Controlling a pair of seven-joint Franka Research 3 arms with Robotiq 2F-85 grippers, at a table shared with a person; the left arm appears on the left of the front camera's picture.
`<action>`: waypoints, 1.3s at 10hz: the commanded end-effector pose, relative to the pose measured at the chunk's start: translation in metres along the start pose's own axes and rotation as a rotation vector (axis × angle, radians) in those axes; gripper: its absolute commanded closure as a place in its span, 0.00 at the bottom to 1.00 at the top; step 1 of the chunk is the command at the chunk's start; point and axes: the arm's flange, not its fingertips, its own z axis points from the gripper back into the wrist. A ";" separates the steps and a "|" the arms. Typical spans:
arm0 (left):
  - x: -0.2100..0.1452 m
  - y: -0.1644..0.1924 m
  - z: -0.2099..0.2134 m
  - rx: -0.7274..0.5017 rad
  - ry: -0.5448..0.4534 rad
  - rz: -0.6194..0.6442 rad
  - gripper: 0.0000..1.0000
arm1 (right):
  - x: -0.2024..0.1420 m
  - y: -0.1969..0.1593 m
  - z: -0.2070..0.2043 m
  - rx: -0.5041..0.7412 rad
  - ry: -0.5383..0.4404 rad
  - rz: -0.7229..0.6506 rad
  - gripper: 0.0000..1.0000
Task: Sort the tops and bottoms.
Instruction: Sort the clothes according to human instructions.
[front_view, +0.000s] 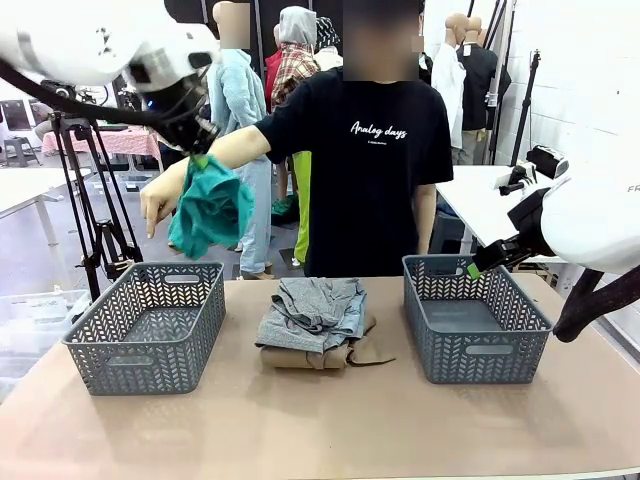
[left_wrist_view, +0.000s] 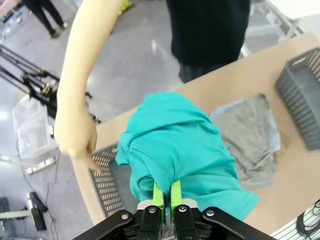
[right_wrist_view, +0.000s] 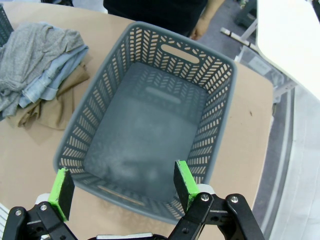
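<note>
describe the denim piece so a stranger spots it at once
On the table, between the two baskets, lies a pile. The denim is its middle layer, under the grey top and over the tan one: the only pale blue fabric.

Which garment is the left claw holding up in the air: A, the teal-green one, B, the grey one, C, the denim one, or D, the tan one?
A: the left claw is shut on the teal-green top, which hangs from it, while the grey top lies on the pile on the table.
</note>
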 end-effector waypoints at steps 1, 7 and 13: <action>-0.036 0.020 -0.025 -0.011 0.046 0.036 1.00 | 0.000 0.000 -0.002 0.000 -0.004 -0.003 0.00; -0.120 0.075 -0.084 0.034 0.287 0.233 1.00 | 0.000 0.000 -0.002 0.000 -0.004 -0.003 0.00; -0.114 0.084 -0.126 0.072 0.214 0.285 1.00 | 0.000 0.000 -0.002 0.000 -0.004 -0.003 0.00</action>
